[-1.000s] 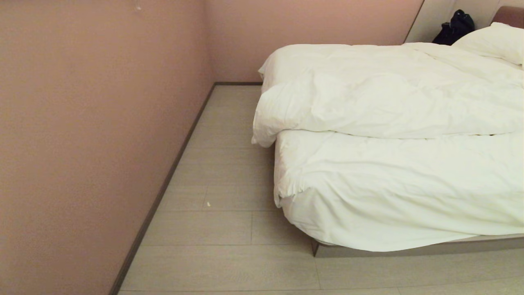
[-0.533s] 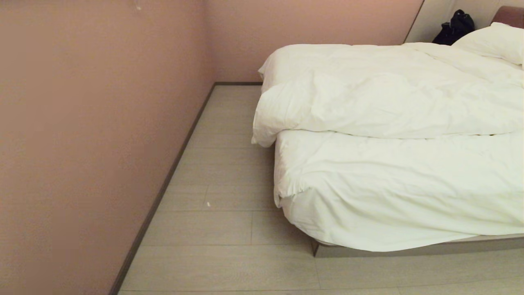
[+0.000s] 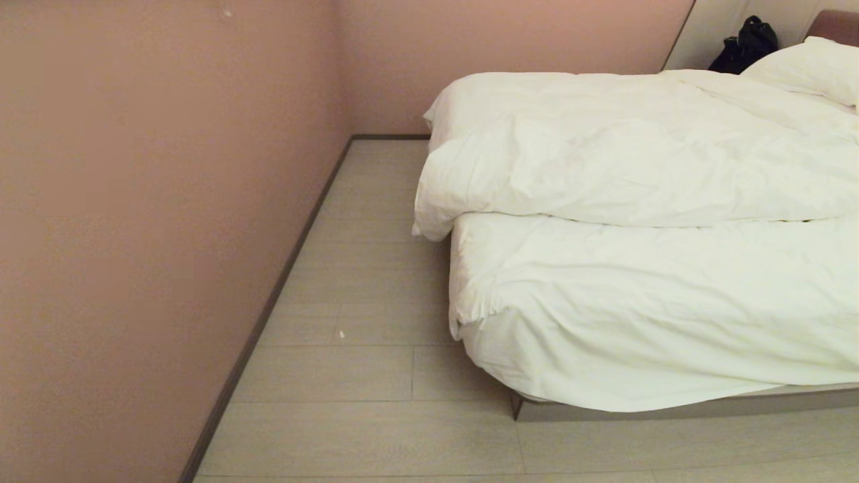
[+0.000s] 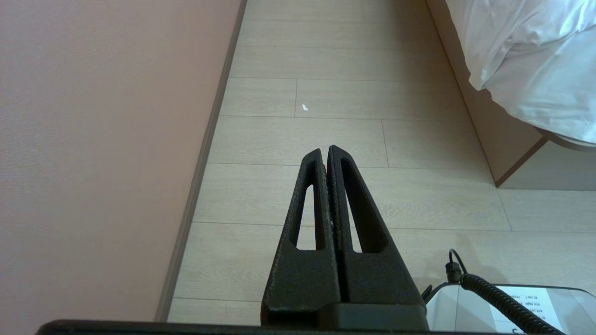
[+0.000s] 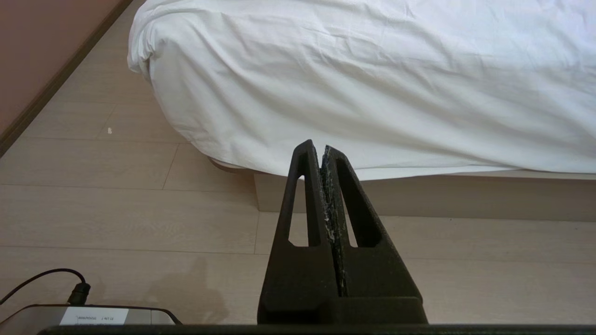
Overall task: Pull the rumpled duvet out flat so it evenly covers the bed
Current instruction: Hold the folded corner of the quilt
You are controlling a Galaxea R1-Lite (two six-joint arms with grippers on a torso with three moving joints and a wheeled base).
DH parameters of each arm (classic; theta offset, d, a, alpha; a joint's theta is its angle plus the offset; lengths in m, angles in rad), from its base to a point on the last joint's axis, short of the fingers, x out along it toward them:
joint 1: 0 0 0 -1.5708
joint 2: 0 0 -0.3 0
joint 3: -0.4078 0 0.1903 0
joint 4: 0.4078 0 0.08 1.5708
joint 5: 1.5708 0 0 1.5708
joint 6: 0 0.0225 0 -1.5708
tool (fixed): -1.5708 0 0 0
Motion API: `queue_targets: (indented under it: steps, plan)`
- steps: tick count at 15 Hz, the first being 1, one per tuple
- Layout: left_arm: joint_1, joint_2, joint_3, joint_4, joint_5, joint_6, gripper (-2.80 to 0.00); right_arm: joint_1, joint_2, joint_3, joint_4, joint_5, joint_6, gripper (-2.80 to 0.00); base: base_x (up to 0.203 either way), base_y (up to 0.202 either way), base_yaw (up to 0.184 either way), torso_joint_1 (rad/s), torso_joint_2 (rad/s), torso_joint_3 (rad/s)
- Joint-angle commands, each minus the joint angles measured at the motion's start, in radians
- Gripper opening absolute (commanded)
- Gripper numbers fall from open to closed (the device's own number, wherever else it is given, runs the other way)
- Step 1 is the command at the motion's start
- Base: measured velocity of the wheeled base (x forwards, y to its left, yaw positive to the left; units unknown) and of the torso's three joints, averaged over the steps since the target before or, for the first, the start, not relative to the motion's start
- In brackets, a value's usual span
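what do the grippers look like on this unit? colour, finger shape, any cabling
Both alike: left gripper and right gripper are matte black, rough-textured, with two tapered wedge fingers, each with a long slot cut-out. The right's inner pads look scuffed whitish. A black coiled cable runs below the left one.

Free: floor point(image 3: 362, 376) strip on your left, wall to bed | Blocked: wall point(image 3: 147, 235) left; bed point(image 3: 671, 406) corner right; duvet point(image 3: 604, 154) overhangs that edge

Nothing legible here. White label point(image 4: 535, 302) on the robot base point(image 4: 442, 302) carries print, too small to read. 2nd label point(image 5: 93, 316), same.
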Motion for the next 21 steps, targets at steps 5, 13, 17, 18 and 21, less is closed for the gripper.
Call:
queue_targets:
  steps: [5,13,17,18,21]
  plan:
    - [0.0,0.0,0.0,0.001,0.001,-0.004,-2.8,0.0,0.001,0.0,0.0,0.0,0.0,-2.8,0.0,0.0,0.0,0.0,0.0,0.0]
    - [0.0,0.0,0.0,0.002,-0.001,0.0,-2.8,0.0,0.001,-0.002,0.0,0.0,0.0,-2.8,0.126,0.0,0.0,-0.001,0.0,0.001]
    - [0.0,0.0,0.0,0.001,0.0,-0.003,-2.8,0.0,0.001,0.0,0.0,0.0,0.0,-2.8,0.196,0.0,0.002,0.003,0.0,0.001]
    - [0.0,0.0,0.0,0.001,0.0,-0.003,-2.8,0.0,0.001,0.0,0.0,0.0,0.0,-2.8,0.193,0.0,-0.001,0.007,0.01,0.001]
    - [0.0,0.0,0.0,0.001,0.0,-0.001,-2.8,0.0,0.001,0.0,0.0,0.0,0.0,-2.8,0.194,0.0,0.001,0.003,0.0,0.002]
